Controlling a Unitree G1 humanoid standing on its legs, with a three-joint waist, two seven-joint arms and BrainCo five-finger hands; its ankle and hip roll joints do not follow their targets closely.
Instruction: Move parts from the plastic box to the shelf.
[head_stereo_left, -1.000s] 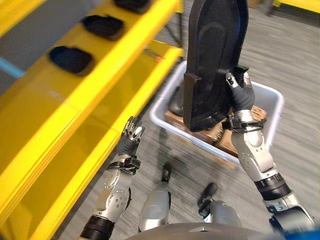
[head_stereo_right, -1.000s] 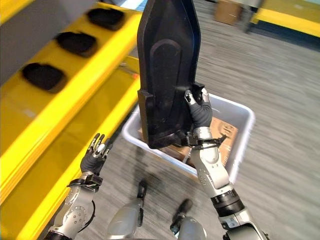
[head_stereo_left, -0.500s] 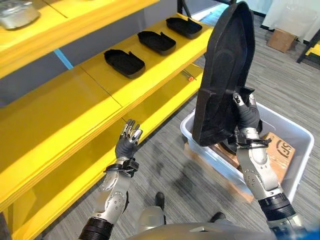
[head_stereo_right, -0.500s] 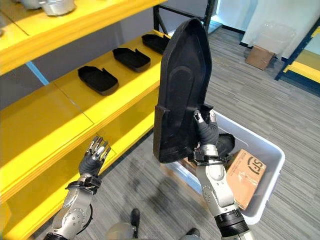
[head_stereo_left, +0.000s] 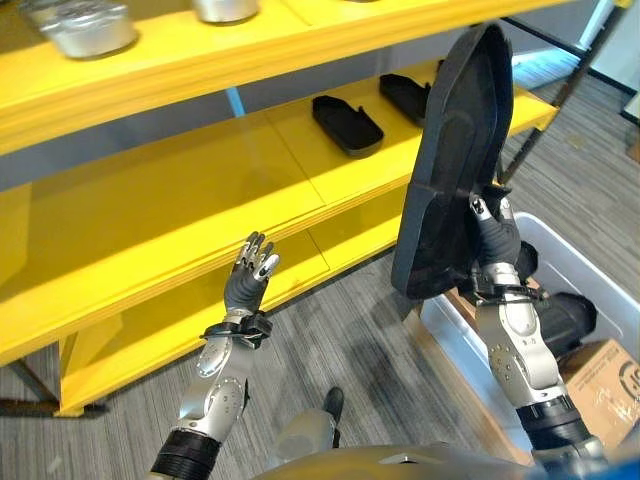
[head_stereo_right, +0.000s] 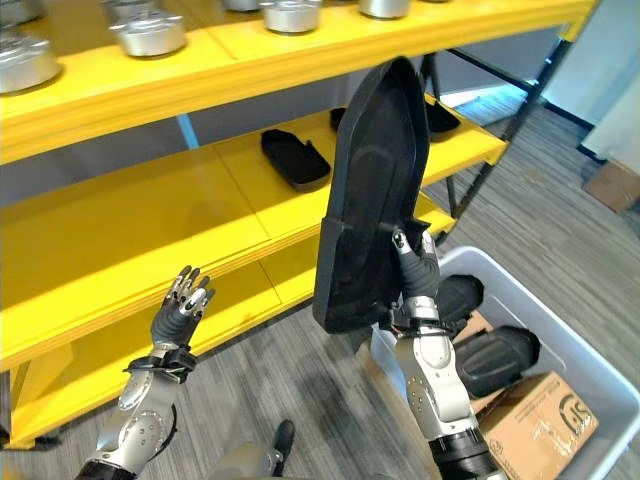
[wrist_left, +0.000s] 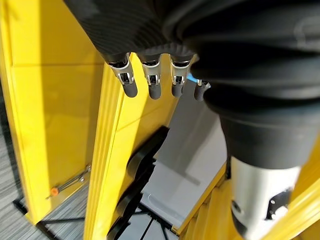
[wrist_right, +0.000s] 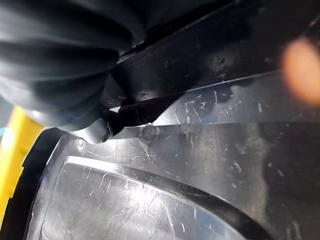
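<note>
The right hand (head_stereo_left: 497, 232) grips a large black part (head_stereo_left: 455, 160) upright, between the yellow shelf (head_stereo_left: 190, 215) and the plastic box (head_stereo_right: 565, 345). The left hand (head_stereo_left: 250, 275) hovers with fingers spread, apparently touching nothing. Since earlier, the part stands closer to the shelf.

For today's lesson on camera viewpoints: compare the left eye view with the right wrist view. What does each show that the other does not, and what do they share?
Left eye view alone: black parts lying on the yellow shelf's middle level and metal pots on top, the white plastic box on the floor holding more parts and a cardboard box, and the left hand raised open.

Right wrist view alone: fine scratches on the part's surface, seen close up.

Both: the large black part held upright by the right hand, and the yellow shelf, just a strip of it in the right wrist view.
</note>
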